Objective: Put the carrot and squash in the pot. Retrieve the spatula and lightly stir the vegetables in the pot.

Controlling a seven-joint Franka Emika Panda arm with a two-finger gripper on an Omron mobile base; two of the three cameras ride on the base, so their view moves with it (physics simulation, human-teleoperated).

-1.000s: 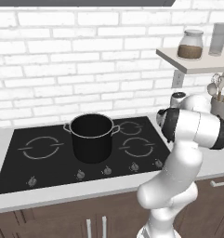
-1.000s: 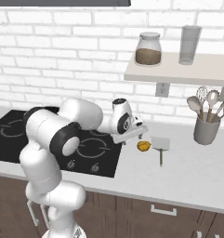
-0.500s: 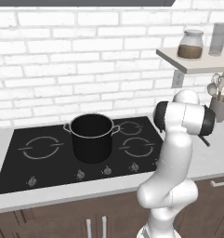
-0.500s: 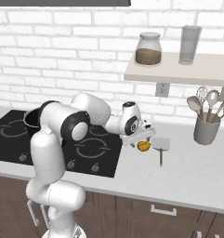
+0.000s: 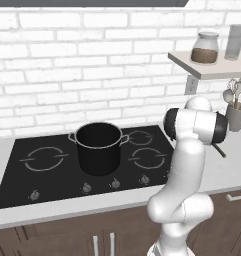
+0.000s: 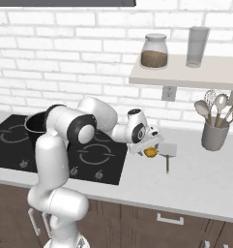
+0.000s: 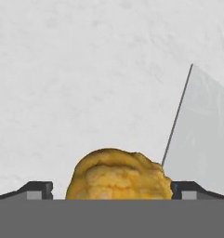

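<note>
Two-finger gripper (image 6: 151, 148): jaws wide, straddling lumpy yellow-orange squash (image 7: 119, 174) on pale counter (image 6: 195, 179). Flat grey spatula (image 6: 167, 151): just beside. Black silver-rimmed pot (image 5: 98, 147): on stove.

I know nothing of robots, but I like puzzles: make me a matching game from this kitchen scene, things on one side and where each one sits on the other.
Things:
1. pot
2. squash
3. jar
4. spatula

Places:
A. on the wall shelf
B. between the gripper fingers
C. on the middle of the stove
D. flat on the grey counter

Pairs: 1-C, 2-B, 3-A, 4-D
</note>
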